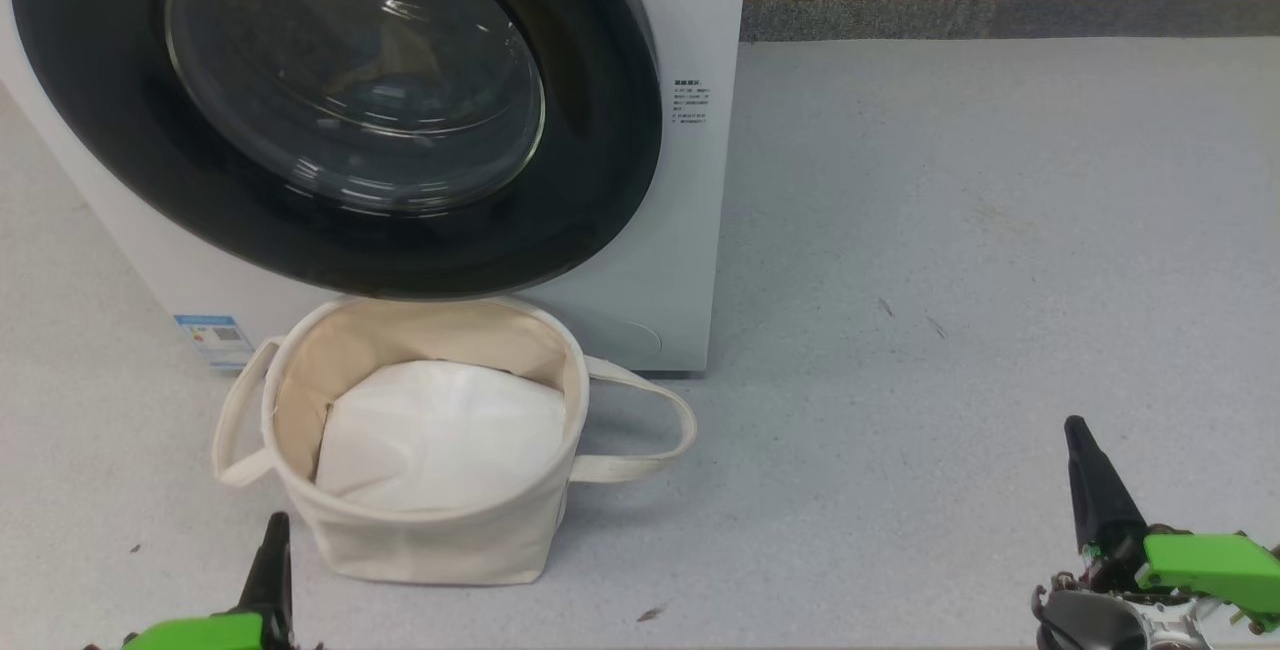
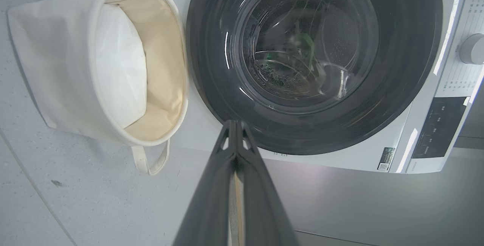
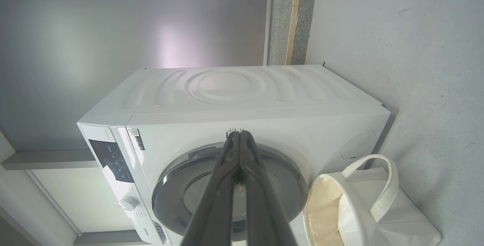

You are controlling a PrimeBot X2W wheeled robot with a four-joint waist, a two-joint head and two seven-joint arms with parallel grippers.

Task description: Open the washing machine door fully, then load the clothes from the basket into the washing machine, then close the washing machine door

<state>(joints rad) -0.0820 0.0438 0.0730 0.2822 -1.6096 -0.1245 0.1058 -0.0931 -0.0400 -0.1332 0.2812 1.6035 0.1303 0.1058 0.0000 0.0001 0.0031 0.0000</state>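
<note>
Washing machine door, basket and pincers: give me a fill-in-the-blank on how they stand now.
The washing machine door is ____.
The basket stands ____ the washing machine.
In the basket lies a plain ____ pad.
The left pincer and the right pincer each hold ____.
Missing words: closed; in front of; white; nothing.

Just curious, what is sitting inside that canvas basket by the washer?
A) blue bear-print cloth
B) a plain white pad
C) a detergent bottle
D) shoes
B: a plain white pad lies inside the basket, against its beige lining.
</note>
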